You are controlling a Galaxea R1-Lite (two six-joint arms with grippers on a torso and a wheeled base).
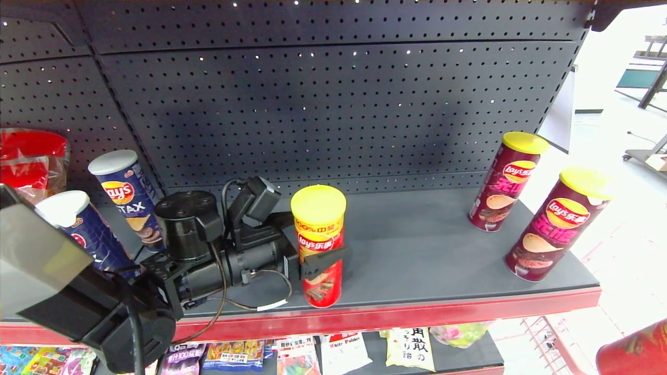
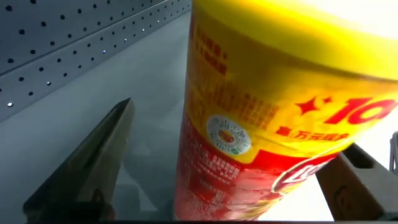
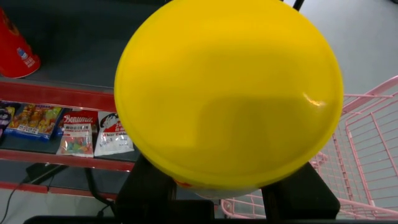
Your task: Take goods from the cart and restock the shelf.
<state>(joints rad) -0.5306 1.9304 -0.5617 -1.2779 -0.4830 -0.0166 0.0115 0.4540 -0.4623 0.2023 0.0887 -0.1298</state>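
Left arm [image 1: 239, 263]: matte black, cylindrical housings. Behind the left gripper [image 1: 319, 240], a boxy black camera [image 1: 260, 198] on a bracket [image 1: 245, 232]; thin black cable [image 1: 234, 304] with white tag [image 1: 272, 305] loops below. Fingers [image 2: 87, 165] flat, black, wedge-tipped.

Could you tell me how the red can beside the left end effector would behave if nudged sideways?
The red can is tall and narrow and stands near the front edge of the shelf, so it probably tips easily. Once fallen, its round body would likely roll.
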